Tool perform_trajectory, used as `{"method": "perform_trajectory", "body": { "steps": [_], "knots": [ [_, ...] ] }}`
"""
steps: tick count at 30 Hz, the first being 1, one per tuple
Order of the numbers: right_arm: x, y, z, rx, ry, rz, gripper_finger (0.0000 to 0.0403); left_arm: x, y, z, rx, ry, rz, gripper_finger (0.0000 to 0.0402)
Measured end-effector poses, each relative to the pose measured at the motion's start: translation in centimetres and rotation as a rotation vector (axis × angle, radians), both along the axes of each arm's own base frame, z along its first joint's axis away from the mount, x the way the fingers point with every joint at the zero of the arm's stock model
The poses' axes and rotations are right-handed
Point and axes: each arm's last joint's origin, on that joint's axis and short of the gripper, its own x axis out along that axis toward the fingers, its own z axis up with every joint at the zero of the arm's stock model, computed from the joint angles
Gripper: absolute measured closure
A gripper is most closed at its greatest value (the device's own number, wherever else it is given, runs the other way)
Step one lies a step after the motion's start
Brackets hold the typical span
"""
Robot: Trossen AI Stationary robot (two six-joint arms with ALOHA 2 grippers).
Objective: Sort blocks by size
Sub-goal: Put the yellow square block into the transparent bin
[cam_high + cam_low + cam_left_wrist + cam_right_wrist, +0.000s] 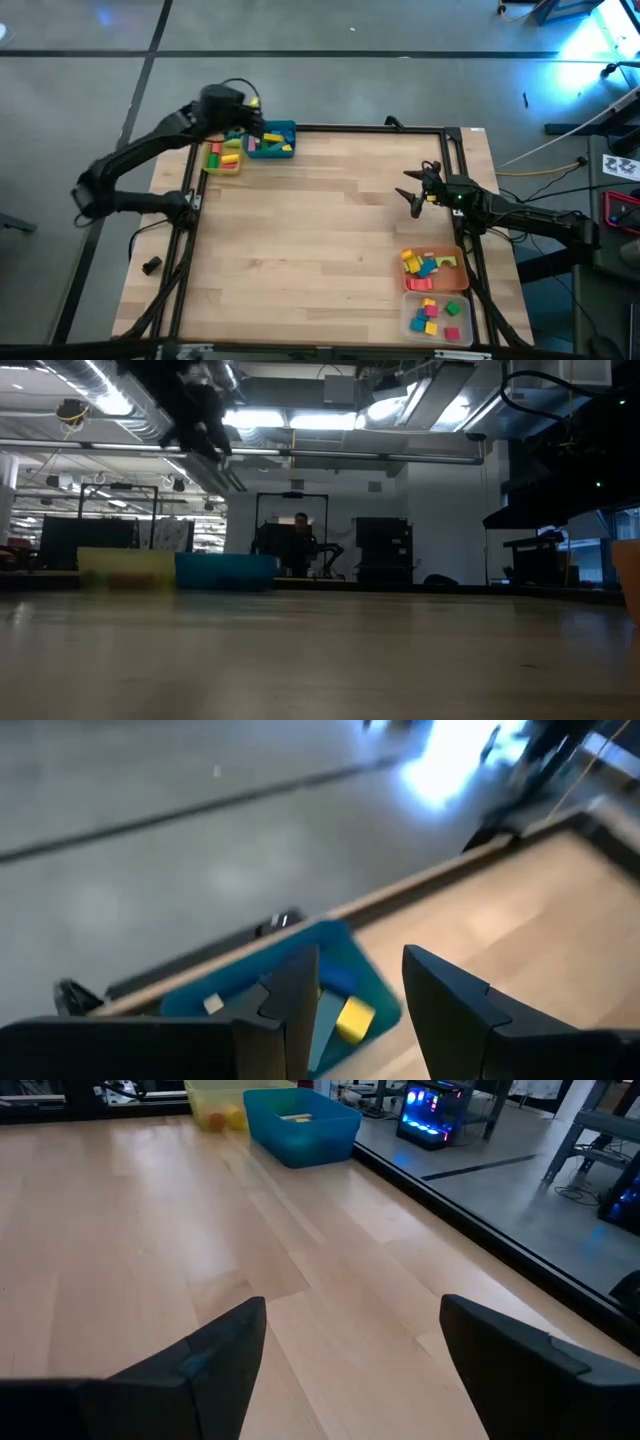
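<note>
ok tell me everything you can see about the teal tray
The teal tray is a small open rectangular bin, plastic by the look of it, with upright walls. It sits flat at the table's far left corner, right beside the yellow tray. Several blocks lie loose inside: yellow, green, blue and pink ones. The left end effector hangs above it, fingers apart and nothing between them.

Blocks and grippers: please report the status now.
Left gripper open, empty, above teal tray. Right gripper open over bare table. Blocks all in trays. Nothing obstructing.
</note>
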Motion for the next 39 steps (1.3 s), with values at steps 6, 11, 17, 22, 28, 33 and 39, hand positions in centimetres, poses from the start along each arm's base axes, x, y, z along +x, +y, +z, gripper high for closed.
{"method": "perform_trajectory", "body": {
  "steps": [6,11,17,22,28,33,39],
  "knots": [
    [0.0,0.0,0.0,0.000,-0.001,0.000,0.0104,3.3,2.9,-4.9,-0.132,0.167,-0.012,0.0268],
    [0.0,0.0,0.1,-0.001,-0.003,0.000,0.0104,5.3,4.8,-9.4,-0.211,0.325,-0.058,0.0268],
    [0.0,-0.1,0.2,-0.012,-0.009,-0.018,0.0104,6.9,6.6,-12.6,-0.303,0.388,-0.110,0.0268],
    [0.0,0.0,0.3,-0.003,-0.024,-0.010,0.0104,7.7,7.6,-12.3,-0.394,0.259,-0.085,0.0268],
    [0.1,0.1,0.3,0.039,-0.039,0.040,0.0104,7.9,7.5,-12.0,-0.453,0.203,-0.059,0.0268],
    [0.1,0.1,0.2,0.042,-0.035,0.042,0.0104,8.2,7.1,-13.0,-0.527,0.213,-0.046,0.0268],
    [0.1,0.1,0.2,0.040,-0.033,0.044,0.0104,8.6,7.3,-13.5,-0.571,0.163,0.008,0.0268]
  ]
}}
